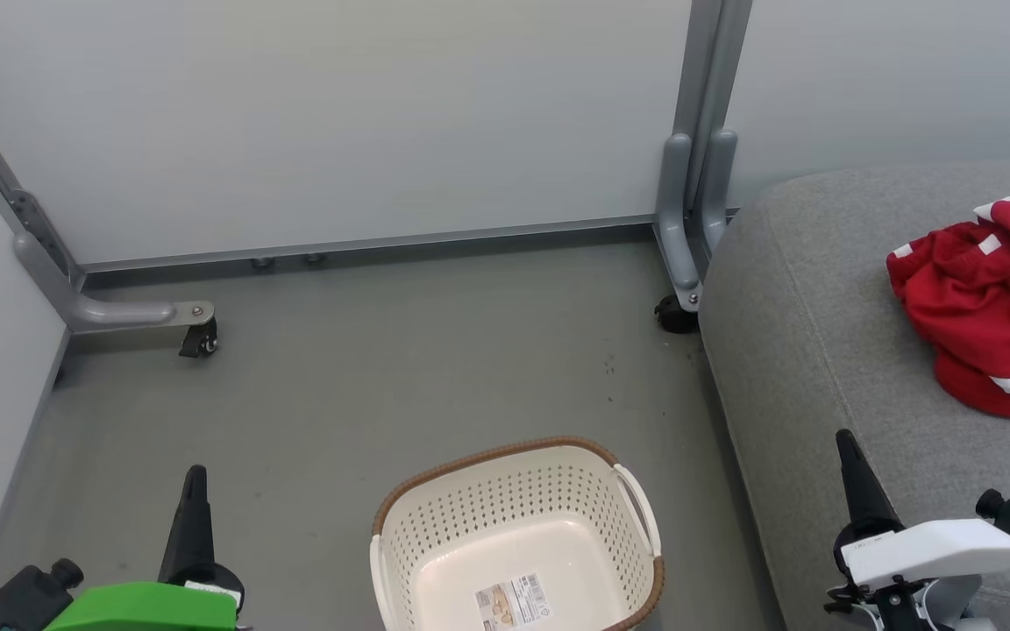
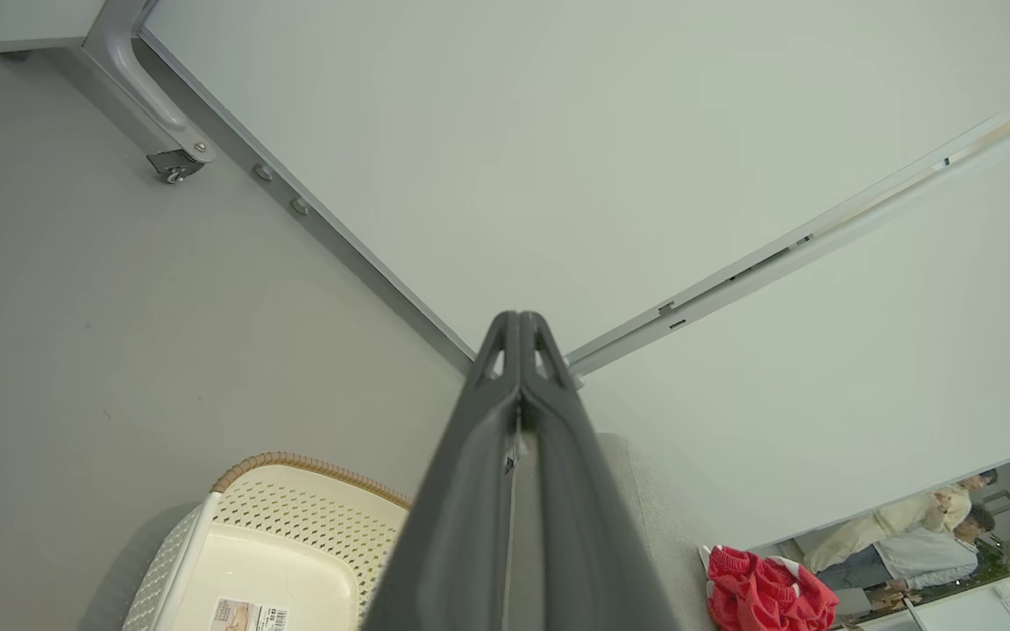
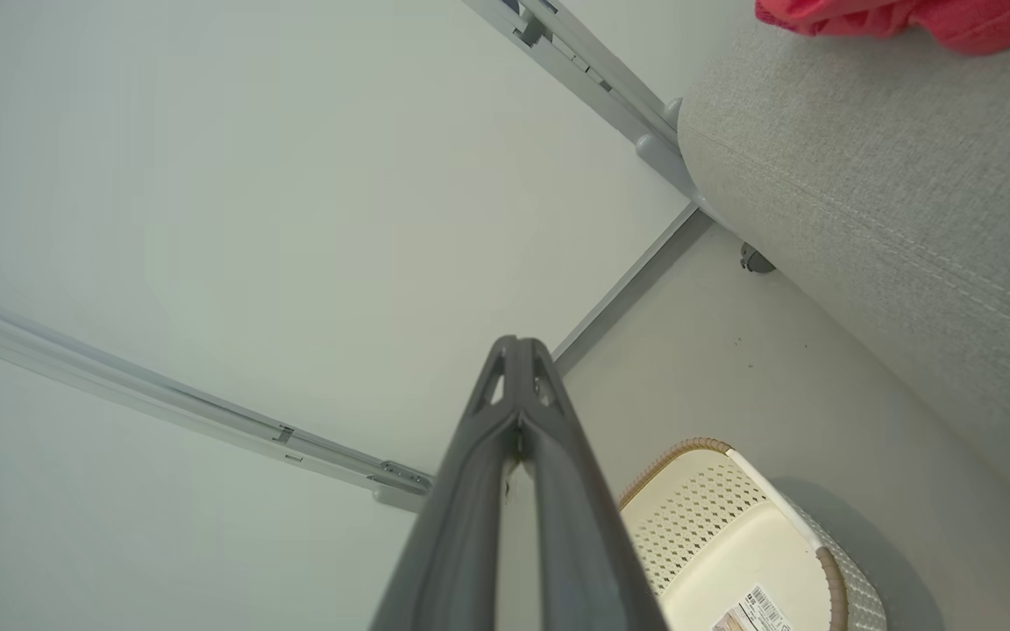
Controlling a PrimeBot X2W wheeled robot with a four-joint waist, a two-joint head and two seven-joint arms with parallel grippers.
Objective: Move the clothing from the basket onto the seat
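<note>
Left tool (image 1: 195, 478) and right tool (image 1: 843, 440) are clenched empty; clothing (image 1: 983, 302) lies on the seat (image 1: 821, 368), basket (image 1: 492, 456) bare, so I judge nothing remains.

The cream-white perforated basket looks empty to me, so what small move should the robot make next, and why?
Probably none but resting its arms: the cream-white perforated plastic basket holds just a sticker, the red white-trimmed fabric clothing lies heaped on the large grey upholstered seat, and the dark-fingered left gripper and right gripper are shut, empty.
</note>
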